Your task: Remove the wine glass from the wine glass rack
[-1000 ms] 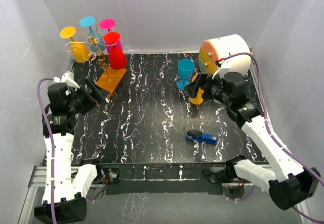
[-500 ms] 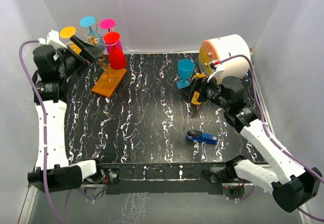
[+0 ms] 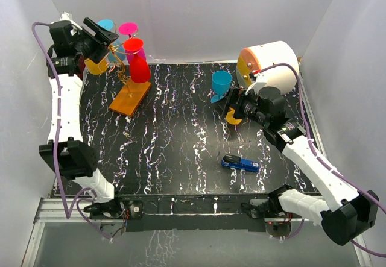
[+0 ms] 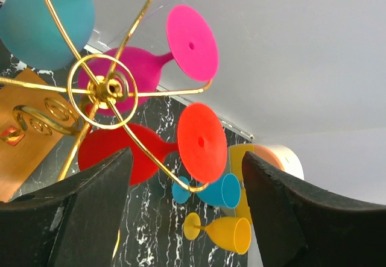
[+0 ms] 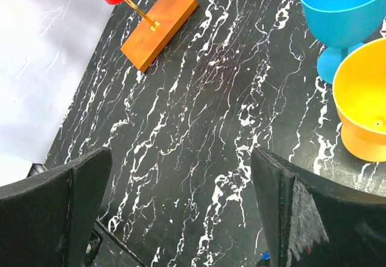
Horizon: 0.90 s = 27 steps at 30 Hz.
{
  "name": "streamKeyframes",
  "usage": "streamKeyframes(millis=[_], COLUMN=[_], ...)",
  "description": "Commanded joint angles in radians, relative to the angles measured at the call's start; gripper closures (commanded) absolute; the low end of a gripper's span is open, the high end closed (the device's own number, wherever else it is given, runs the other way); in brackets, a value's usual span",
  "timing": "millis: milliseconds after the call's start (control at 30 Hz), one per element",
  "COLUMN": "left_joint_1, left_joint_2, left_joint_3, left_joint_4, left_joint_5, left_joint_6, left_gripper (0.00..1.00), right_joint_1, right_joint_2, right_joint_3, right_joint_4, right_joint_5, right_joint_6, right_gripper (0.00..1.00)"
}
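The wine glass rack (image 3: 120, 62), gold wire on an orange base (image 3: 129, 98), stands at the back left. Red (image 3: 140, 71), magenta (image 3: 128, 28), cyan (image 3: 108, 25) and yellow (image 3: 94, 66) wine glasses hang on it upside down. My left gripper (image 3: 104, 34) is open and empty, beside the rack's top. In the left wrist view (image 4: 187, 219) it looks down on the wire hub (image 4: 108, 89), the red glass's foot (image 4: 202, 141) and the magenta glass's foot (image 4: 190, 44). My right gripper (image 3: 235, 105) is open and empty above the table, also in its wrist view (image 5: 181, 207).
A blue glass (image 3: 220, 85) and a yellow glass (image 3: 234, 115) stand on the black marbled table by my right gripper. A white and orange cylinder (image 3: 268, 62) lies at the back right. A small blue tool (image 3: 240, 163) lies near the front. White walls enclose the table.
My left arm has risen to beside the rack's top. My right gripper has shifted only slightly near the yellow glass.
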State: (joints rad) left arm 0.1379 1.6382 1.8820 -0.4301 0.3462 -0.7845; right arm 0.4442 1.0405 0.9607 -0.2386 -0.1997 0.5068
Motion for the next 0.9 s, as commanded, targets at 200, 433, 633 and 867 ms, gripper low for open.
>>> streamKeyframes(millis=[200,433,633,867], left_joint_1=[-0.051,-0.086,-0.109,-0.121], left_joint_2=[0.112,0.133,0.146,0.155], left_joint_3=[0.223,0.233,0.246,0.243], left_joint_4=[-0.135,-0.155,-0.173,-0.176], left_joint_5=[-0.079,-0.134,-0.173,-0.186], left_joint_6=[-0.063,-0.08,-0.088,-0.101], left_gripper=[0.43,0.5,0.51,0.54], right_joint_1=[0.003,0.003,0.004,0.004], right_joint_2=[-0.016,-0.018,-0.021,-0.029], right_joint_3=[0.049,0.047,0.044,0.042], right_joint_4=[0.018,0.019,0.019,0.022], right_joint_5=[0.021,0.026,0.032,0.032], right_joint_6=[0.033,0.032,0.033,0.033], right_gripper=[0.02,0.02,0.02,0.02])
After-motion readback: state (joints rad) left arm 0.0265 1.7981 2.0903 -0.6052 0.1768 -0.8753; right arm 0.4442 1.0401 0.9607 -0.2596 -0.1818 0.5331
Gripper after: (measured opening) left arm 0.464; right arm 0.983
